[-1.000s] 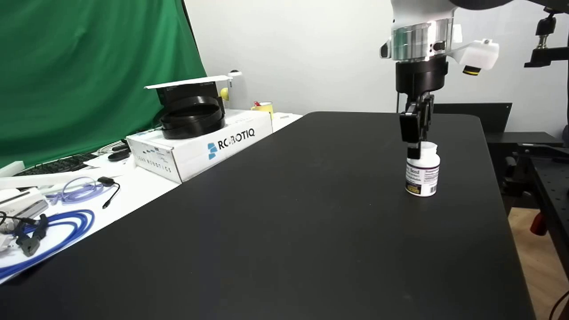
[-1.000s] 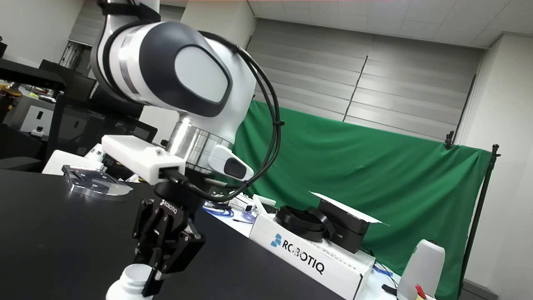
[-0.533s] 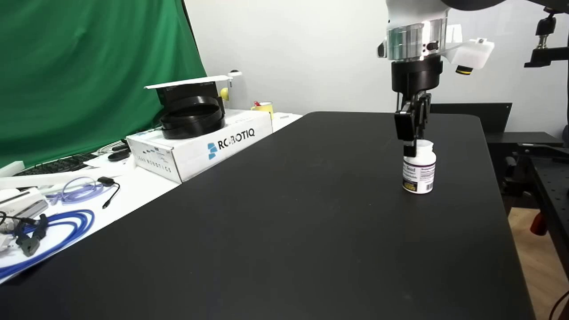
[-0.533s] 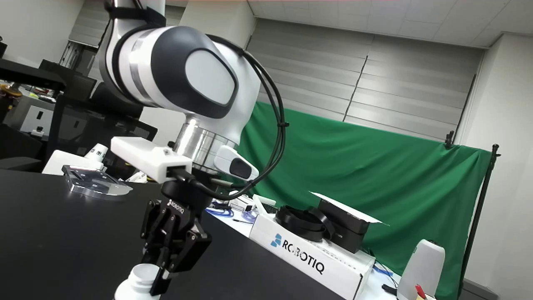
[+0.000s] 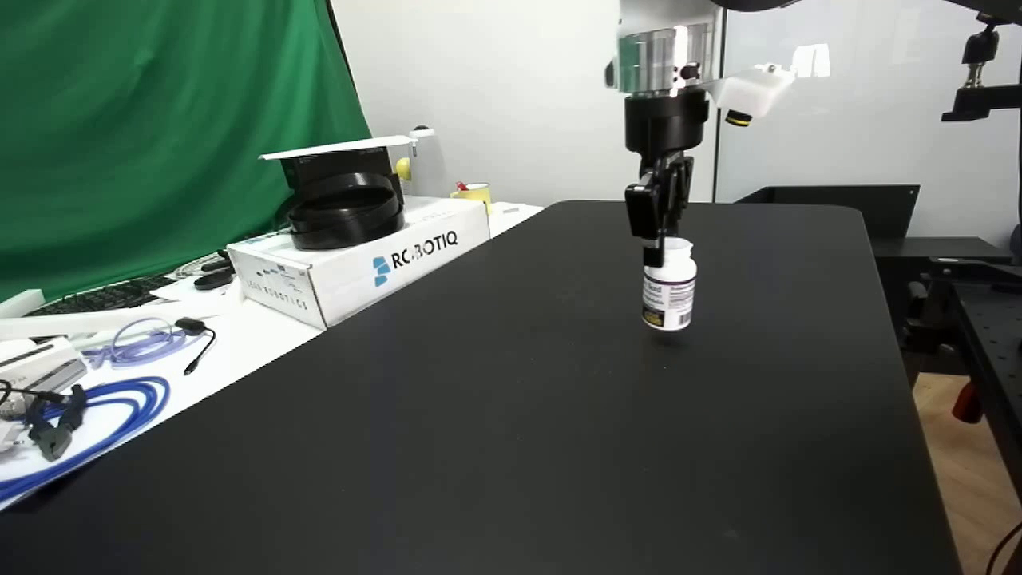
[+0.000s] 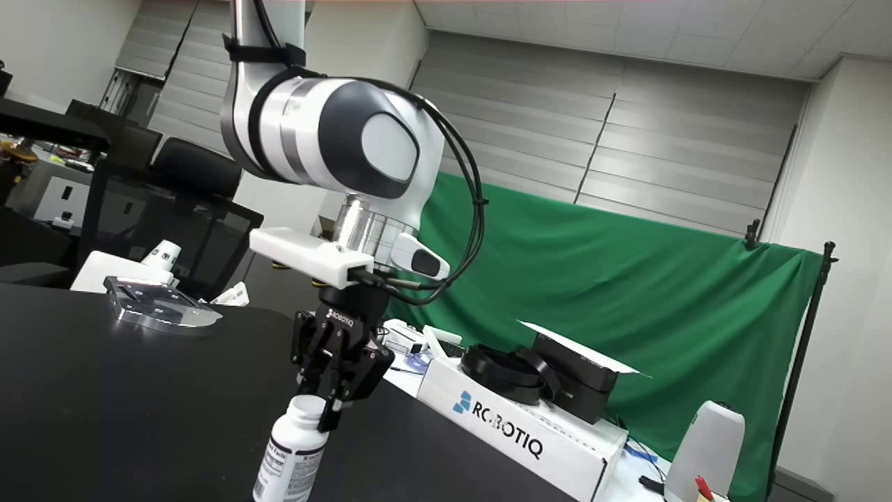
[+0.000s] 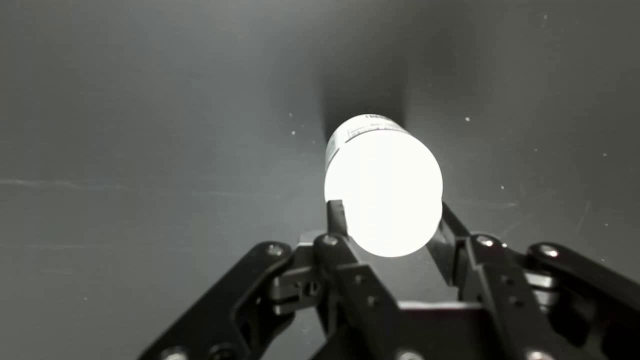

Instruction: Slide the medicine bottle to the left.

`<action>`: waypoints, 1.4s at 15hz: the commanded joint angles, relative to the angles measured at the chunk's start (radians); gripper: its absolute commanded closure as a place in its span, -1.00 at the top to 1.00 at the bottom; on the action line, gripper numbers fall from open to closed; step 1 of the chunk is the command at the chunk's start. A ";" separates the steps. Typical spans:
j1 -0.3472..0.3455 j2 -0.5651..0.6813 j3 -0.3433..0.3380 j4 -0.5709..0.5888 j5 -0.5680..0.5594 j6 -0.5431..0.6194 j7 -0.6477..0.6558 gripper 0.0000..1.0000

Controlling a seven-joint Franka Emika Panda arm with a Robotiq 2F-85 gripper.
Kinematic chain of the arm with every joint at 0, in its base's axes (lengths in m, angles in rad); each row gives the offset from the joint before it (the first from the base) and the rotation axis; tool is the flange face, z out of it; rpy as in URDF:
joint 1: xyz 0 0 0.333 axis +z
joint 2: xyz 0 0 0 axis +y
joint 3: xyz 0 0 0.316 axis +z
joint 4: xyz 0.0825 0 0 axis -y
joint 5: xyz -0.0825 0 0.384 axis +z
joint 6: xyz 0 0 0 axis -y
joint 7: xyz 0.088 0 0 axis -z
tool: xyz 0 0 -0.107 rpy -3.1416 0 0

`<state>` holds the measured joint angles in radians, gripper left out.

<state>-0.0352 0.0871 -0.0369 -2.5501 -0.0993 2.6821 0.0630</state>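
Green cloth point(image 5: 176, 120) hangs beyond one side of the black tabletop point(image 5: 479, 415). From where I stand, the claw point(image 7: 390, 204) is clamped on the medicine bottle point(image 5: 669, 291), fingers point(image 7: 336, 217) pressing either side near its top. Bottle position: over the tabletop, base apparently just clear, shadow point(image 7: 362, 97) beside it in the wrist view. Hazard one: release at this height would likely drop the bottle and topple it. Hazard two: so high a grip may let the base swing; if lowered tilted, one edge lands first. Glare there could mask slippage.
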 commanded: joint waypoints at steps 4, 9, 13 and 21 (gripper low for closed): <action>0.099 0.141 0.064 0.221 0.000 -0.045 0.045 -0.63; 0.172 0.216 0.114 0.361 0.004 -0.059 0.032 -0.63; 0.226 0.293 0.153 0.467 -0.003 -0.115 -0.001 -0.63; 0.317 0.437 0.194 0.660 -0.025 -0.283 -0.038 -0.63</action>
<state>0.2657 0.4701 0.1569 -1.9788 -0.1045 2.4647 0.0348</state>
